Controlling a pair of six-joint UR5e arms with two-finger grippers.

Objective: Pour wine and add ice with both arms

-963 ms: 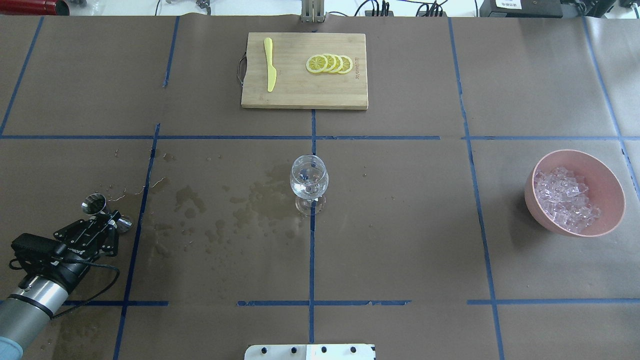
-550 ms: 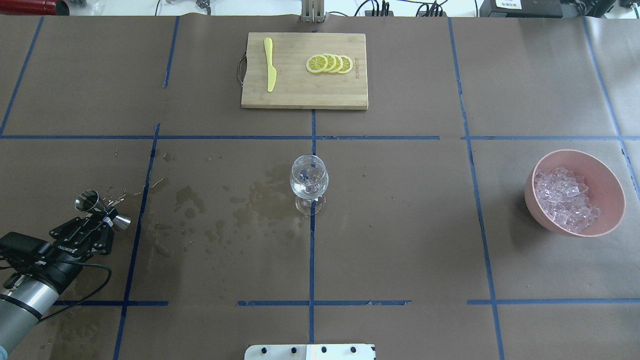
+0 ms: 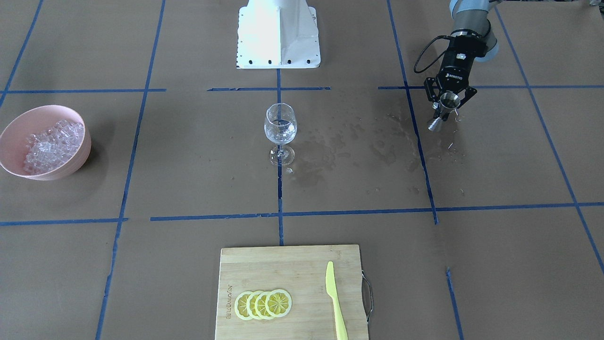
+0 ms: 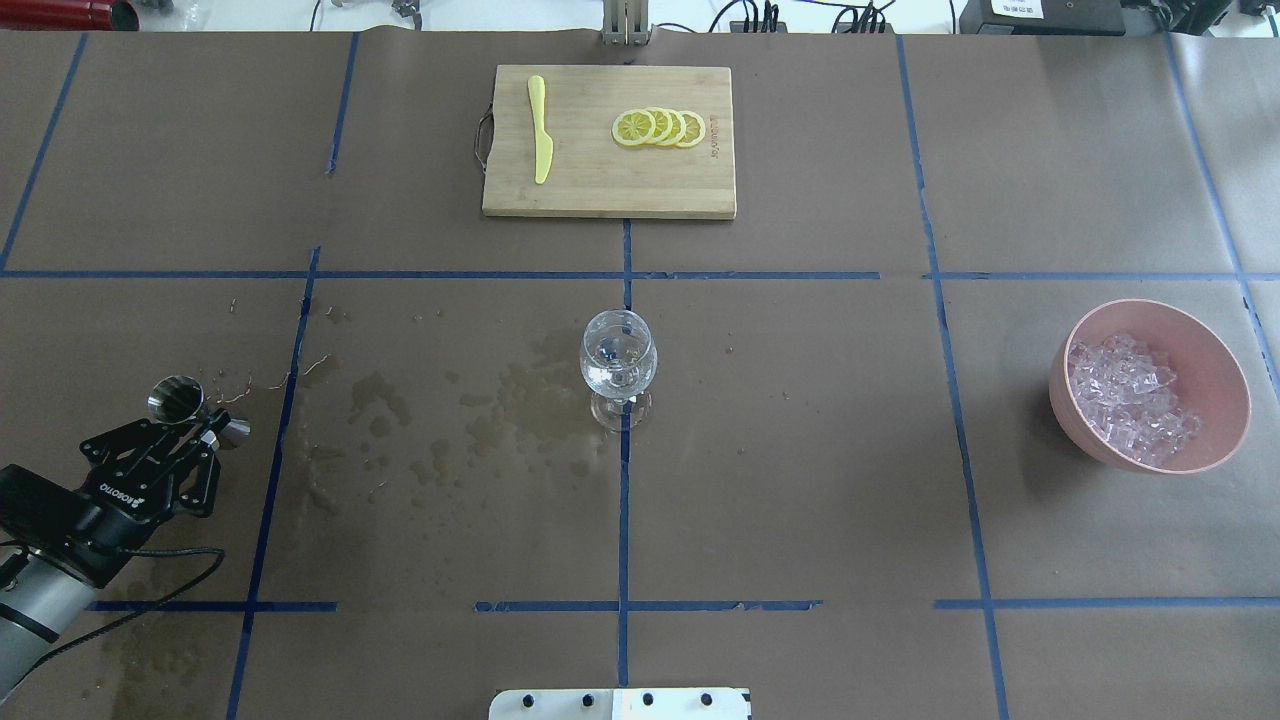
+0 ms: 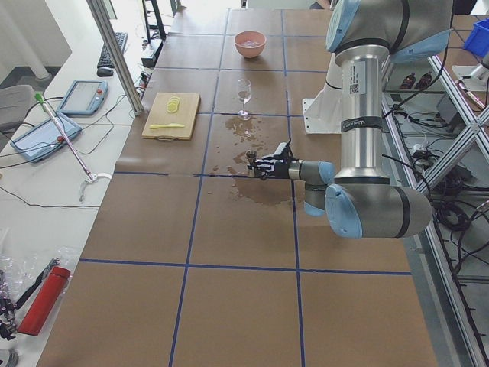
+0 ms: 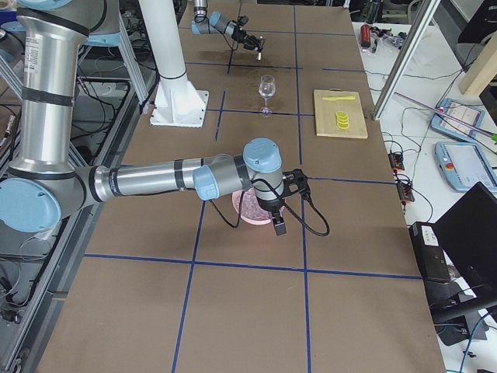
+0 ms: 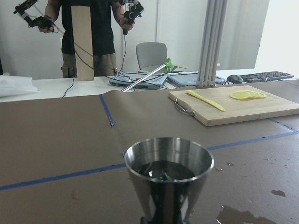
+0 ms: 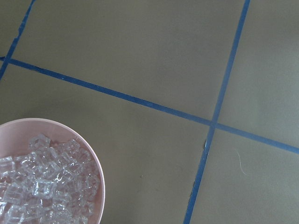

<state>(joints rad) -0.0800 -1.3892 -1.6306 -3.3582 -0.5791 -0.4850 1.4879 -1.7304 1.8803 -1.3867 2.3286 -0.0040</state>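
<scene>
Left arm's fingers [image 4: 208, 434], clenched around the steel jigger [image 4: 176, 398], have risen a little; right arm's fingers [image 6: 268, 203], above the ice [image 4: 1130, 400], I can't tell.

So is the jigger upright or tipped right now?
Upright: the left wrist view shows the jigger mouth up with a level rim, clamped in the left gripper. Whether it holds liquid, cannot tell.
</scene>
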